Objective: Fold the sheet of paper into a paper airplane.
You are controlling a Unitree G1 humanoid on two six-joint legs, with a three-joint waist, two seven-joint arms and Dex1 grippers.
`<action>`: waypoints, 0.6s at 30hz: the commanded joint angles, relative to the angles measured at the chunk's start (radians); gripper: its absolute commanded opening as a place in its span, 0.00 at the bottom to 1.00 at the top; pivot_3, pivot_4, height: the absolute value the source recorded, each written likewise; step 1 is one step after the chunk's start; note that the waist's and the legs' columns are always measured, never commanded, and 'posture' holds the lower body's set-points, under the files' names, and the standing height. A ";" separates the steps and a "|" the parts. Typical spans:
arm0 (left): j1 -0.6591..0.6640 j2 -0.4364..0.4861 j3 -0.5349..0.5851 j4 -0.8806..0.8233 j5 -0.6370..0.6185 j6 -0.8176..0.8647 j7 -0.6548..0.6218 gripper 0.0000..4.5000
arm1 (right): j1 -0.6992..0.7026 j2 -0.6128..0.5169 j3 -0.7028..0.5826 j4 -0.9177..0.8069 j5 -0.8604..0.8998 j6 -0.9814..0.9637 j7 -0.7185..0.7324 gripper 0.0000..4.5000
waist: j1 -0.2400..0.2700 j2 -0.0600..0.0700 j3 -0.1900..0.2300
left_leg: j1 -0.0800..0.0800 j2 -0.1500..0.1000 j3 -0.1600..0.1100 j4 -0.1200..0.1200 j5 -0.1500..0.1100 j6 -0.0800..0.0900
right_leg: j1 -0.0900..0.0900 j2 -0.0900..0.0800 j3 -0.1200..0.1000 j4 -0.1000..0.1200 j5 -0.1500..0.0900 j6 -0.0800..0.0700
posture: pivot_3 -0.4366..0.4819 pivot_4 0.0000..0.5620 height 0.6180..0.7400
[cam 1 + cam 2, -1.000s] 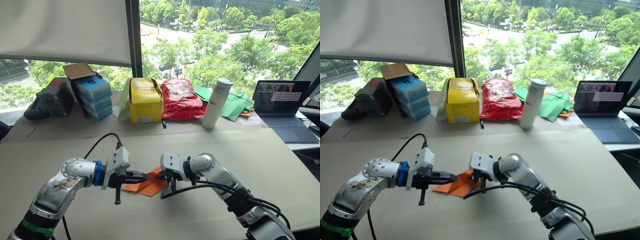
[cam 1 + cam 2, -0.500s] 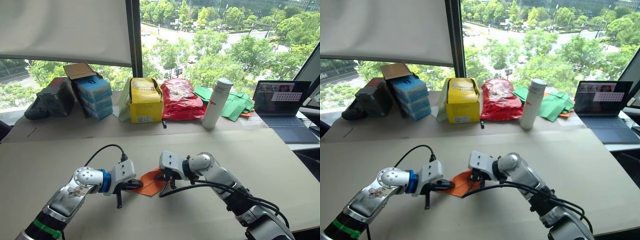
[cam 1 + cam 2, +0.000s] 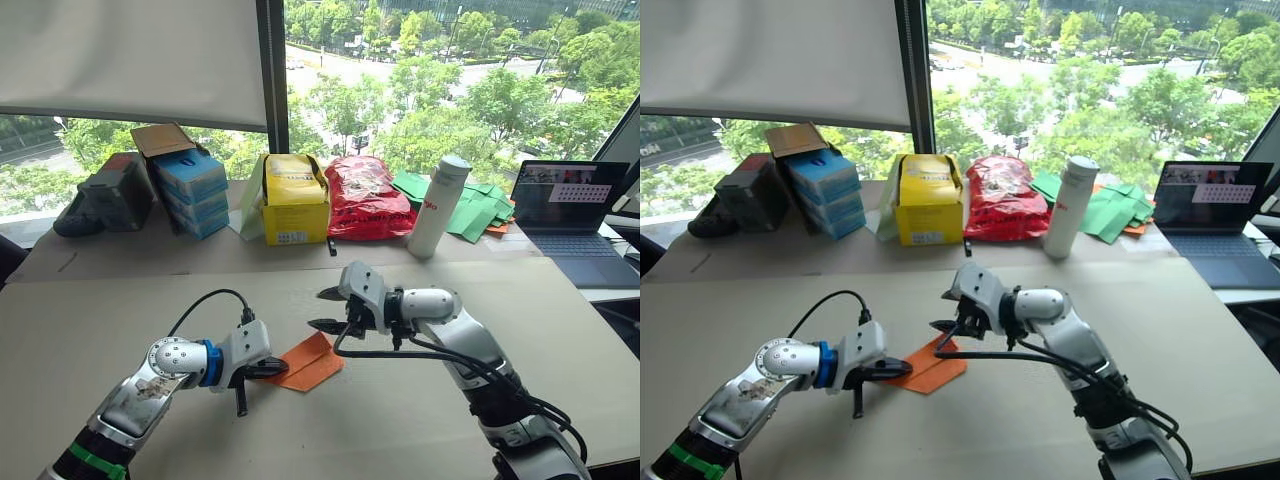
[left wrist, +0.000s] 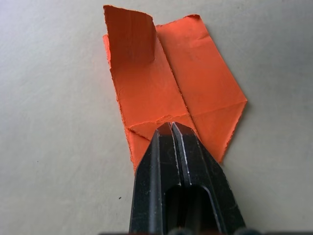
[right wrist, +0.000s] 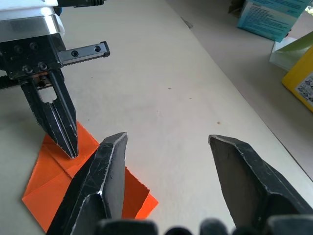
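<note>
On the desk [image 3: 120,290] between the two arms lies the sheet of paper [image 3: 312,362], partly folded, with one flap curling up at its far end. The left gripper [image 4: 172,126] has its fingers together, tips pressed on the near pointed end of the paper, pinning it flat. The right gripper [image 3: 326,310] hovers above the paper with its fingers spread apart, holding nothing. With only one point pinned, the paper could pivot or tear at its ragged edge if the right gripper pushes sideways on the flap, and the loose flap could spring back. No writing can be read on the yellow box [image 3: 294,200] or the white bottle [image 3: 436,206].
</note>
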 commanded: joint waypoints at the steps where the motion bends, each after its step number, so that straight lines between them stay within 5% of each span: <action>1: 0.020 0.002 0.002 0.015 0.010 0.019 0.008 0.00 | 0.051 -0.017 0.010 -0.100 0.023 -0.034 0.001 0.46 | 0.000 0.000 0.000 | 0.000 0.000 0.000 0.000 0.000 0.000 | 0.000 0.000 0.000 0.000 0.000 0.000 | 0.48 0.27 1.00; 7: 0.011 -0.006 0.004 0.014 0.008 0.018 0.008 0.00 | 0.137 -0.004 0.126 -0.116 -0.044 -0.063 -0.041 0.01 | 0.000 0.000 0.000 | 0.000 0.000 0.000 0.000 0.000 0.001 | 0.000 0.001 -0.006 0.000 0.000 0.000 | 0.48 0.27 1.00; 18: 0.014 -0.005 0.005 -0.003 0.011 0.025 0.005 0.00 | 0.201 0.016 0.209 0.003 -0.137 -0.098 -0.138 0.01 | 0.001 0.000 0.000 | 0.000 0.000 0.000 0.000 0.000 0.000 | 0.001 0.007 -0.006 -0.001 0.000 0.000 | 0.48 0.27 1.00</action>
